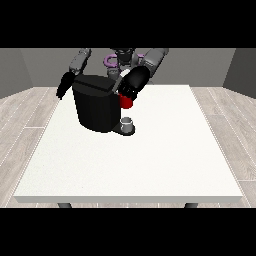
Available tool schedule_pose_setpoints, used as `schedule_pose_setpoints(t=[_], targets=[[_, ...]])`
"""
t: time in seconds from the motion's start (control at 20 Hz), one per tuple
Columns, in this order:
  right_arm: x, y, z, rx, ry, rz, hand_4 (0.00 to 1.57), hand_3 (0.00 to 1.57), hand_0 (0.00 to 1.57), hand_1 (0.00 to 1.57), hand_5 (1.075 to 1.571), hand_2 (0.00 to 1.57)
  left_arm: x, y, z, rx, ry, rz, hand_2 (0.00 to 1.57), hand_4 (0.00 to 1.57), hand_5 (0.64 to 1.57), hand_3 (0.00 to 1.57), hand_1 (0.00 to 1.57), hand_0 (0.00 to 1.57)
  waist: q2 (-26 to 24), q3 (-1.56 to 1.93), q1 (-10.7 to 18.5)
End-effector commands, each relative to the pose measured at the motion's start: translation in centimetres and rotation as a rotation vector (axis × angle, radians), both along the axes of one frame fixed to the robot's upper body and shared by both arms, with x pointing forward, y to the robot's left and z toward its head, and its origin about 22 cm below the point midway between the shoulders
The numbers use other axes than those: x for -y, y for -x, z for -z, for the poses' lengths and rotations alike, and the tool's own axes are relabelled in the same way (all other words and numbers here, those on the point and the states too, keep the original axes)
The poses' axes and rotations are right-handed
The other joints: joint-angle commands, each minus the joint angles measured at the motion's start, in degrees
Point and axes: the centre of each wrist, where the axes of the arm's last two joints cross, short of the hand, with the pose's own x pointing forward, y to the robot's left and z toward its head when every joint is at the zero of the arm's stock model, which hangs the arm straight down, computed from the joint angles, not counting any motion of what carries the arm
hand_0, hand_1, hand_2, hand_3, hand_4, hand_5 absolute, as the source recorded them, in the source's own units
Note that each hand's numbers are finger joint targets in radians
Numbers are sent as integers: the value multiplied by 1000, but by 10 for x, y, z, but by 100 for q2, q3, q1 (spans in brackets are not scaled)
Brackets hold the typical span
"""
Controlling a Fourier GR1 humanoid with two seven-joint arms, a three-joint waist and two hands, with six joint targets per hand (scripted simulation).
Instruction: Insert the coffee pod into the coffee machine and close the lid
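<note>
Front view, one moment. The coffee machine (96,107) stands on the white worktop (150,160), towards the far side and left of the middle as the view shows it. It is a black, smooth, rounded block, taller than wide, its long axis upright, leaning a little so the top sits left of the base. Its lid (95,84) is a flat dark slab lying across the top, tilted, higher at the view's right; I cannot tell whether it is fully down. The brewing side faces the view's right and slightly towards the camera.

Under that side a low dark base juts out, and on it stands a small grey thing (128,123), round, short, upright. I cannot tell it for the pod. Above it, a red thing at the machine (127,103) shows just below my hand.

My hand at the view's right (131,86) is black and glossy, held against the machine's upper right corner, touching or nearly touching the lid's edge. Its fingers look bunched, but I cannot tell whether they hold anything.

My hand at the view's left (64,84) hangs beside the machine's upper left, apart from it, fingers straight and pointing down.

Worktop: matt white, square-cornered, on dark legs.
</note>
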Motion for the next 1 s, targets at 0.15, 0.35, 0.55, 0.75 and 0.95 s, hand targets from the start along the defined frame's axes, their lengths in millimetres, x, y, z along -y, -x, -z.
schedule_pose_setpoints(t=[0.15, 0.35, 0.55, 0.75, 0.95], targets=[[8, -7, -15, 22, 15, 5, 61, 0, 0, 0, 1571, 0, 5, -2, 5, 23, 22, 7, 1136, 0, 1571, 985, 1117, 1117, 184, -4, 4], [2, -3, 0, 6, 14, 13, 144, 0, 0, 0, 1571, 0, 6, 0, -17, 73, 61, 17, 1145, 0, 1571, 953, 1150, 1150, 196, -4, 18], [0, -4, -5, 23, 37, -20, 71, 0, 0, 0, 1571, 0, -1, 1, -28, 119, 55, 12, 1210, 0, 1571, 954, 1247, 1247, 272, -4, -120], [3, -11, -8, 39, 20, 19, 215, 0, 0, 0, 1571, 0, 5, 2, -31, 144, 42, 57, 1211, 0, 1571, 967, 1232, 1232, 426, -3, 54], [3, -10, -28, 57, 32, -17, 160, 0, 0, 0, 1571, 0, -17, 5, -25, 204, -11, 32, 1115, 0, 1571, 841, 1144, 1144, 449, -6, -143]])
